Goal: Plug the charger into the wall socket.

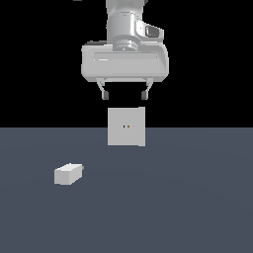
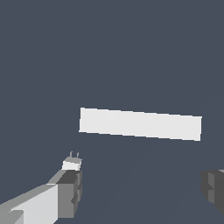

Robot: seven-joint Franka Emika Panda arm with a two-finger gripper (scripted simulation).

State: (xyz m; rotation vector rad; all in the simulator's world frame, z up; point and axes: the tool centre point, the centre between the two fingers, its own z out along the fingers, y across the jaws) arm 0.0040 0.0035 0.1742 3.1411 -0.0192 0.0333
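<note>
The arm's white hand hangs in the upper middle of the exterior view, and its fingers are spread wide apart with nothing between them, pointing straight down. Just below them in that view is the wall socket, a pale square plate upright at the centre of the frame, with two tiny dots, one dark and one orange, at its middle; its lower edge hangs above the flat slate-grey desk. The charger, a small whitish brick, lies on the desk in the lower left of the frame, well apart from the socket and from the fingers. In the wrist view the socket shows only as a long pale strip seen edge-on across the middle, and the charger peeps out behind one finger, two small prongs showing on it. A second dark finger tip sits at the far edge.
</note>
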